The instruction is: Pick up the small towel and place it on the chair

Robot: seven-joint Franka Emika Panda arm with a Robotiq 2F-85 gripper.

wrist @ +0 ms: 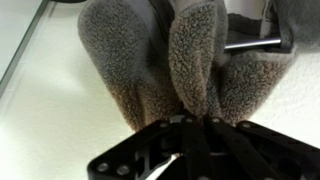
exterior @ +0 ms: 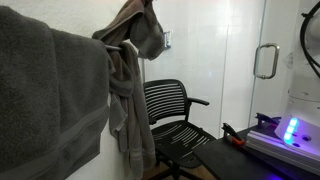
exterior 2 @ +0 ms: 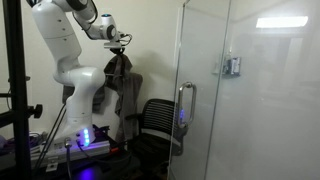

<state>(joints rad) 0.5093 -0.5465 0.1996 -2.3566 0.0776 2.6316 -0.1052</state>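
The small grey fleece towel (exterior: 140, 28) hangs bunched from my gripper at a wall hook (wrist: 250, 43), above a longer grey towel (exterior: 130, 110). My gripper (exterior 2: 121, 44) is high up at the wall, right at the towel's top. In the wrist view my gripper's jaws (wrist: 185, 118) are closed together, with a fold of the small towel (wrist: 195, 60) pinched between them. The black mesh chair (exterior: 175, 115) stands on the floor below and beside the hook; it also shows in an exterior view (exterior 2: 160, 125). Its seat is bare.
A large grey towel (exterior: 50, 100) hangs in the near foreground. A glass door (exterior 2: 240, 100) with a metal handle (exterior: 265, 60) stands beside the chair. The robot's base (exterior 2: 85, 110) with its blue lights sits near the chair.
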